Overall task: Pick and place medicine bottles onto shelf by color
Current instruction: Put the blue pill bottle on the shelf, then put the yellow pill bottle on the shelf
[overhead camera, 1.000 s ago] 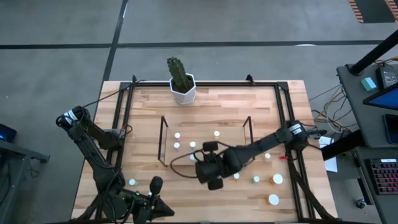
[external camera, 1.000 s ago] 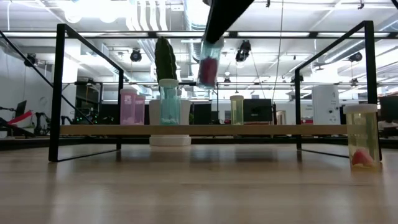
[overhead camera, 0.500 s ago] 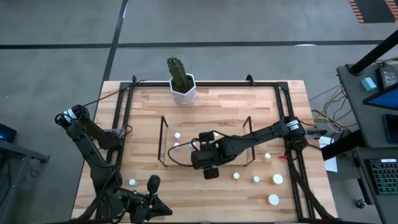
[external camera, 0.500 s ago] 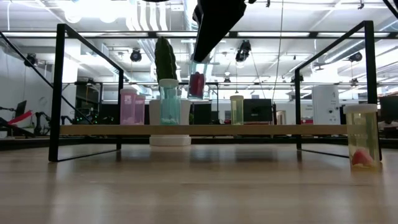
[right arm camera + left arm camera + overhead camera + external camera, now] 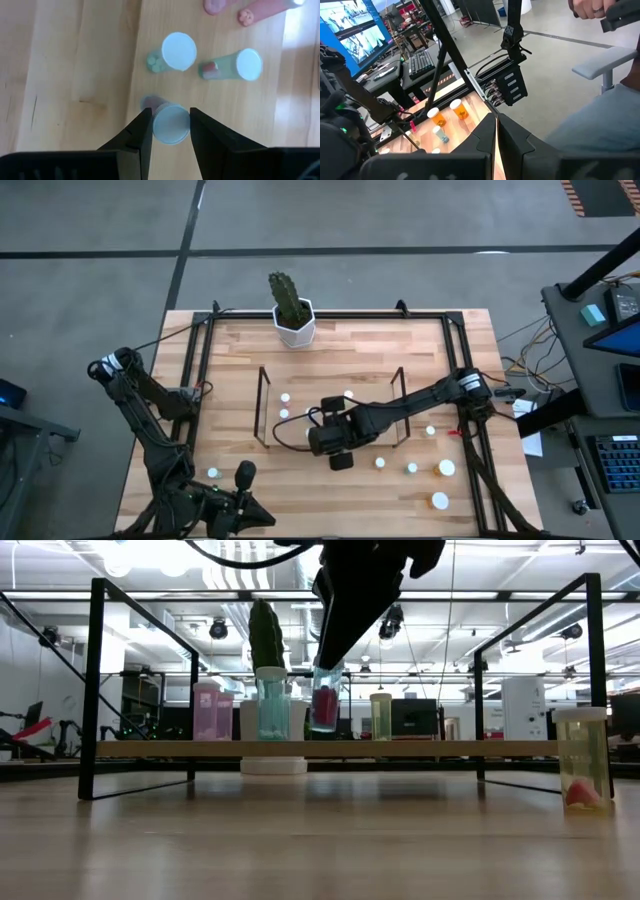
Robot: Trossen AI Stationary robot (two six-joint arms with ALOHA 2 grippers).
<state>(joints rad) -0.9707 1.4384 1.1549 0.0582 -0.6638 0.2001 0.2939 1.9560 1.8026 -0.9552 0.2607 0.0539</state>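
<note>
Dropping lower since a sec ago: I'm easing the right gripper, fingers grasping a pink-filled medicine bottle, down twd the shelf beside a teal bottle. Left gripper is idling clenched, near table front.

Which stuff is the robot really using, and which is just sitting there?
Using:
- shelf
- bottles, on the shelf and on the table
- bottle with pink inside, held over the shelf in the right gripper

Just there:
- cactus in its white pot
- left gripper, fingers shut, waiting at the near left
- table
</note>
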